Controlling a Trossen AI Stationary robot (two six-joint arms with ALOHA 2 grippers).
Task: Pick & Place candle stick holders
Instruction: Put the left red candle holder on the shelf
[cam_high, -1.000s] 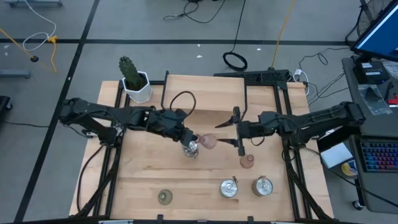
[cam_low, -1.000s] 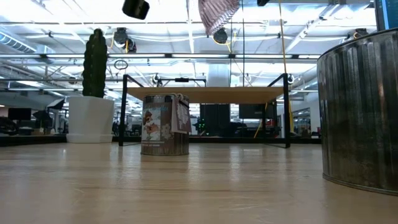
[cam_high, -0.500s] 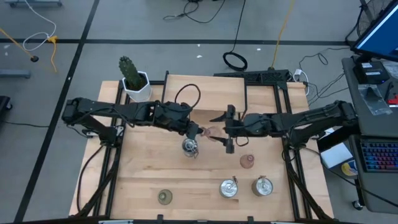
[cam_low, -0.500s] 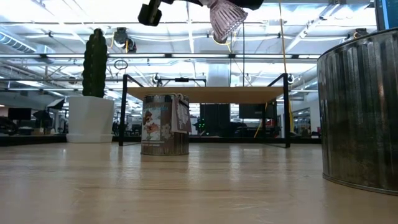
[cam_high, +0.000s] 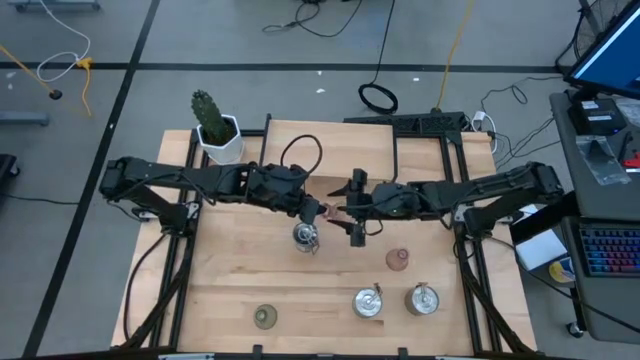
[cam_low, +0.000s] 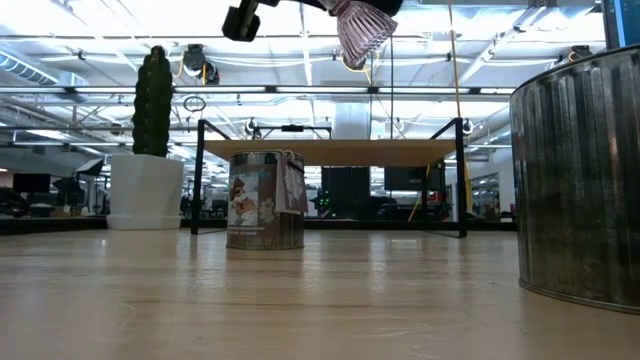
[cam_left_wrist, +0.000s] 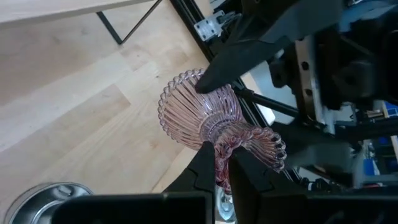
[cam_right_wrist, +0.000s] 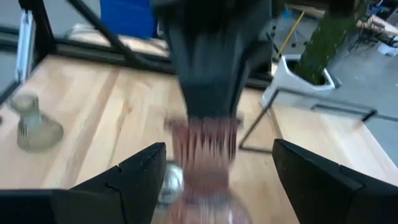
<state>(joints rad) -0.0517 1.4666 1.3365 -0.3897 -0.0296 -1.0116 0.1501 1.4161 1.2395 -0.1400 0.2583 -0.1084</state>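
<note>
Two grippers meet at one pink holder (cam_high: 331, 210) above mid-table.
High view: we see the white pot (cam_high: 221, 143) containing a cactus (cam_high: 208, 113). Left wrist view: left gripper (cam_left_wrist: 222, 163) clamps the holder's rim. Right wrist view: right gripper (cam_right_wrist: 214, 165) spread wide, flanking the holder.

Your left gripper (cam_high: 317, 211) sits near the middle of the desk, raised above it, its fingers (cam_left_wrist: 205, 158) pinched close together on what they hold. Your right gripper (cam_high: 346, 209) reaches in from the opposite side and faces it, its fingers (cam_right_wrist: 134, 171) spread wide, one to either side of the left fingers' tips. Both arms stretch inward, nearly level, wrists almost meeting.
</note>
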